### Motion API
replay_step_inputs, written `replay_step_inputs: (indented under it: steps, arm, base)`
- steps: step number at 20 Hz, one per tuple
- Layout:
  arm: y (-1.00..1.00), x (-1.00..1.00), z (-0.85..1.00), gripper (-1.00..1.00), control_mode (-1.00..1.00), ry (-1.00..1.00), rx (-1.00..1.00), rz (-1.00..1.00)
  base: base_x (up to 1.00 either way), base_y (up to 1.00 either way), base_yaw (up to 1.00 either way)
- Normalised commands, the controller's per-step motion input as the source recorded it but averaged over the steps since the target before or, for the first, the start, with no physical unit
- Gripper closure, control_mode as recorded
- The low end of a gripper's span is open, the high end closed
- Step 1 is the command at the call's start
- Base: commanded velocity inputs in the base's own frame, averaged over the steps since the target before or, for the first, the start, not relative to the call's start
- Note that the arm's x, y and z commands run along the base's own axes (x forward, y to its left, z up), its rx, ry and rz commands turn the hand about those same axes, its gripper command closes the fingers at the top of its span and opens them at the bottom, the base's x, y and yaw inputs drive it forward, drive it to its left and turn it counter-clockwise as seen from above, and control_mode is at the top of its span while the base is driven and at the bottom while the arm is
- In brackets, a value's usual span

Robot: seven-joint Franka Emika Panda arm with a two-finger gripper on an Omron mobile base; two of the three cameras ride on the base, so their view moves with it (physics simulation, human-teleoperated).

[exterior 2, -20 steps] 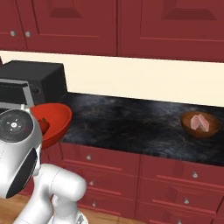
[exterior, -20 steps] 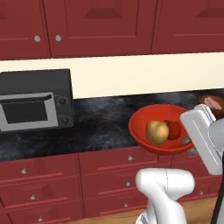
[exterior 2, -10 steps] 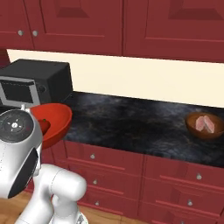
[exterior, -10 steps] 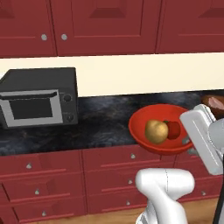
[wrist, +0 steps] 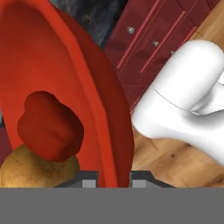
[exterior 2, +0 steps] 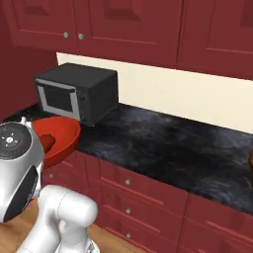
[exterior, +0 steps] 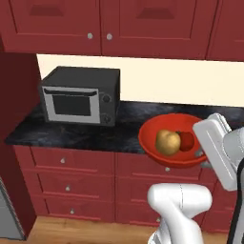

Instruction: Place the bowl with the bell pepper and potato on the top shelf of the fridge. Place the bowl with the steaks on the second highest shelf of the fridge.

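Landmark is the microwave (exterior: pixel 81 95), far left on the black counter (exterior: pixel 71 131) under the red wall cabinets (exterior: pixel 95 21).

Going right from the microwave: the bowl with the bell pepper and potato (exterior: pixel 172 141) is off the counter, hanging in front of the drawer fronts (exterior: pixel 66 162), right of and lower than the microwave. The potato (exterior: pixel 167 142) sits on the microwave side and the bell pepper (exterior: pixel 186 141) touches it on the far side. In the right base view the bowl shows just below the microwave, at the counter edge.

The gripper (wrist: pixel 114 177) is at the bowl's far edge from the microwave, pinched on the rim with one finger on each side of the wall. You're carrying it by that single rim point.

Handling, my read:
- The bowl looks rigid, so it shouldn't flex, but a one-sided rim pinch means it will want to tip around the fingers.
- The contents are loose and round, so both will roll on any tilt or hard stop. Keep the bowl level and your moves slow.
- The glossy wall looks slick, so don't trust the pinch on fast swings.
- The load looks light.

A grey panel edge (exterior: pixel 7 209) shows low and left of the microwave. I can't tell what it is, and the shelves aren't visible yet.
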Motion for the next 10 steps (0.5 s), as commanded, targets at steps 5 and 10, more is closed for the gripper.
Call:
replay_step_inputs:
  steps: [5, 10]
  arm:
    - [0.00, 0.00, 0.00, 1.00, 1.00, 0.00, 0.00, 0.00]
    - [0.00, 0.00, 0.00, 1.00, 1.00, 0.00, 0.00, 0.00]
  base:
    - [-0.29, 0.00, 0.86]
    - [0.12, 0.38, 0.81]
